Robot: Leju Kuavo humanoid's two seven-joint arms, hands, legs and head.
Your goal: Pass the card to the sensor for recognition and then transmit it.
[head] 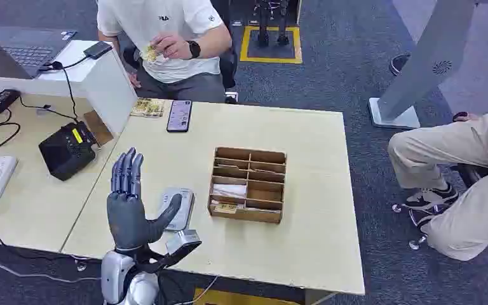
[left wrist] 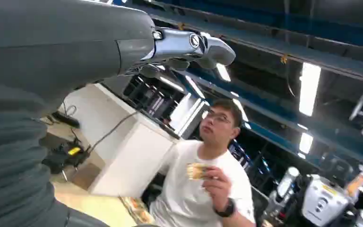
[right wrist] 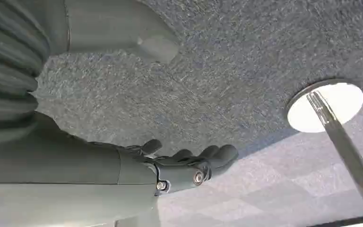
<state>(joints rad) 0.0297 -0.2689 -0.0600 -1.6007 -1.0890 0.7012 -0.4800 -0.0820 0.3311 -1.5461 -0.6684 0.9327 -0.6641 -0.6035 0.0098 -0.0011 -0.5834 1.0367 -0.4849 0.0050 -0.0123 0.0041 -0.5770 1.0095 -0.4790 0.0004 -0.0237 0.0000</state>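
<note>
A: Where is the left hand point(head: 130, 206)?

B: It stands raised over the near edge of the table point(head: 305, 254), upright and open. Its fingers point(head: 126, 173) point upward, held close side by side, the thumb angled out to the right. It holds nothing.

A: And the card point(head: 150, 53)?

B: A person in a white shirt point(head: 159, 32) sits across the table and holds it up in one hand, at chest height. The left wrist view shows the same: the card point(left wrist: 196, 170) pinched in the person's raised hand, well apart from the robot's hand.

A: The sensor?

B: A pale grey sensor pad point(head: 178, 206) lies flat on the table just beside the left hand's thumb. Whether the thumb touches it cannot be told.

A: What else lies on the table?

B: A wooden organizer point(head: 248, 184) with compartments stands near the middle, a few cards in its near-left slots. A phone point(head: 179, 115) lies at the far edge, a stack of cards point(head: 147, 107) beside it. A black device point(head: 68, 150) sits on the neighbouring desk.

A: The right hand point(right wrist: 170, 168)?

B: It hangs over grey carpet, fingers extended, gripping nothing.
</note>
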